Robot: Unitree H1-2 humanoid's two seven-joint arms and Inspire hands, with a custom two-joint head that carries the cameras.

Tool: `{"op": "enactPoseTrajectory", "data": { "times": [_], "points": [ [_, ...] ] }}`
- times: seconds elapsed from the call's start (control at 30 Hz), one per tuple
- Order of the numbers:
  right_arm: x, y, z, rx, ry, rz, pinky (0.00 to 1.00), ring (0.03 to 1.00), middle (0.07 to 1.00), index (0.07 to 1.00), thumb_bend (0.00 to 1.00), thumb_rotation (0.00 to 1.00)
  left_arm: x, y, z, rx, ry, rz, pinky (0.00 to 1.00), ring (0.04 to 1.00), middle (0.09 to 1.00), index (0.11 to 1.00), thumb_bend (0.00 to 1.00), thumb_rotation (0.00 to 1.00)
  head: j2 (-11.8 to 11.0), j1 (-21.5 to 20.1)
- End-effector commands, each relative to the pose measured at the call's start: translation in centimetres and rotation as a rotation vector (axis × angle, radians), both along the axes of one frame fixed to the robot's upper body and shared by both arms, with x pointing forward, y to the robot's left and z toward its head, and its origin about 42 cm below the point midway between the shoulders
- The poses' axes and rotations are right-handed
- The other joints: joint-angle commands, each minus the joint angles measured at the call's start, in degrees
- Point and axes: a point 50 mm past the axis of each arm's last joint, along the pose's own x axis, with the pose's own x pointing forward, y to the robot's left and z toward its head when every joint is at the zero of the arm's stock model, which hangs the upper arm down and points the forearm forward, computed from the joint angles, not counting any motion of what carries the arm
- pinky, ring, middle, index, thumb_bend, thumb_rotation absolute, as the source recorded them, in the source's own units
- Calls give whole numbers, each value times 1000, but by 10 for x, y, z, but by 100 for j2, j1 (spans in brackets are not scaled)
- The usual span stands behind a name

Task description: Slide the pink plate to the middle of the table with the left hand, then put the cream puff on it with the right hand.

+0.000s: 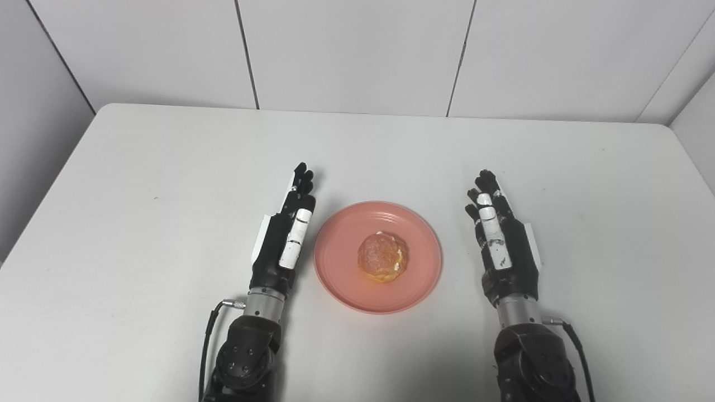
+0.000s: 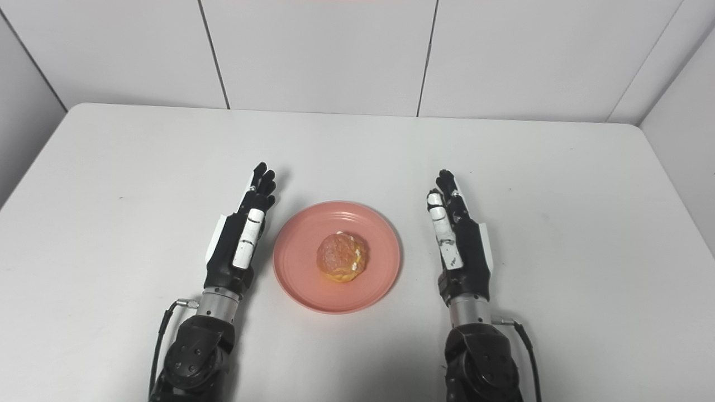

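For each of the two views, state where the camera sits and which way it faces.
Left eye view: head camera, looking down and forward at the table; both forearms enter from the bottom edge, the plate sits right of centre.
Right eye view: beside it, same aim; the plate sits left of centre.
Shared: pink plate holding the cream puff, flanked by the open left hand and right hand.

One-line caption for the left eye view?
Cream puff on pink plate, between open left hand and right hand.

Left hand and right hand both empty, fingers extended forward, thumbs uppermost; forearms roughly parallel, entering from the bottom edge.
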Motion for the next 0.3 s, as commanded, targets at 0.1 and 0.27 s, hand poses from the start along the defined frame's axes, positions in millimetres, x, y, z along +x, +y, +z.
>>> {"op": "enactPoseTrajectory", "data": {
  "times": [0.1,0.27],
  "points": [
    [10,0,14,-39,-14,65,1000,993,1000,994,563,872,-1,-1,-1,-6,4,-10,993,1000,1000,997,532,948,16,1],
    [12,1,14,-39,-4,69,1000,986,996,985,559,862,0,-1,-1,-5,23,-12,998,1000,1000,1000,527,974,16,1]
  ]
}}
